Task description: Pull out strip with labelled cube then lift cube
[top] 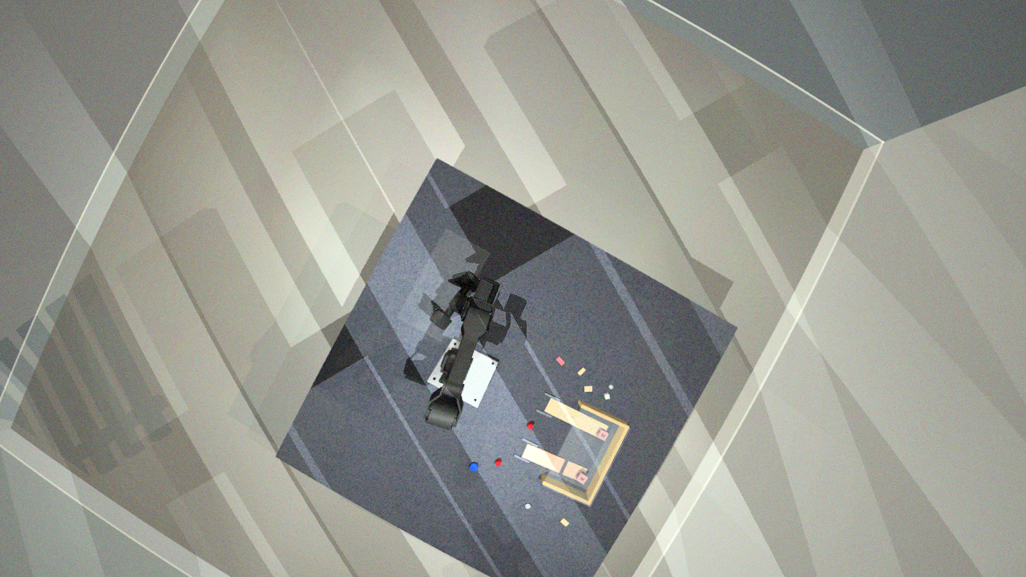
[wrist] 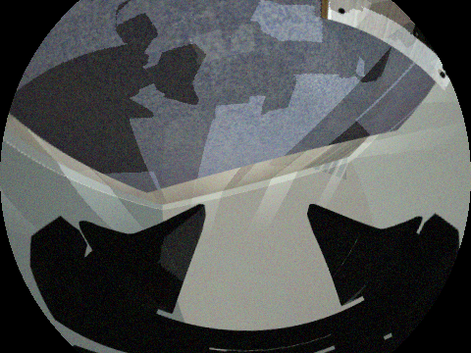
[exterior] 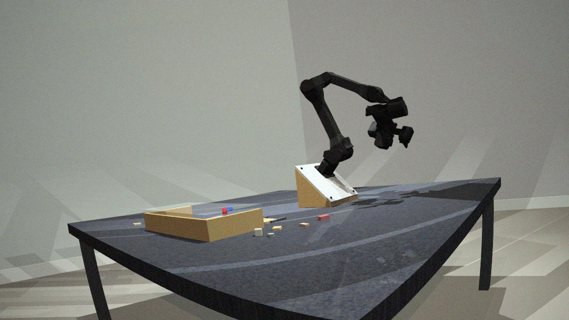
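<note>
Two tan strips lie side by side and run into a three-sided wooden frame (top: 620, 446) (exterior: 198, 227). The upper strip (top: 567, 414) and the lower strip (top: 539, 455) each carry a small pink cube at the far end: the upper cube (top: 602, 433) and the lower cube (top: 581, 474). I cannot tell which strip is in one piece, and the labels are too small to read. My gripper (exterior: 394, 139) (top: 453, 297) (wrist: 258, 211) is open and empty. It hangs high over the table on the far side of the arm's base, away from the strips, and the wrist view shows only the tabletop, a corner of the arm's base, and the floor and walls beyond.
The arm stands on a wedge base (exterior: 314, 194) (top: 482, 373). Two red balls (top: 531, 425) (top: 497, 462) and a blue ball (top: 473, 466) lie before the strips' near ends. A red block (top: 560, 361) (exterior: 323, 217) and several small tan and white bits (top: 587, 389) (exterior: 276, 228) lie around the frame.
</note>
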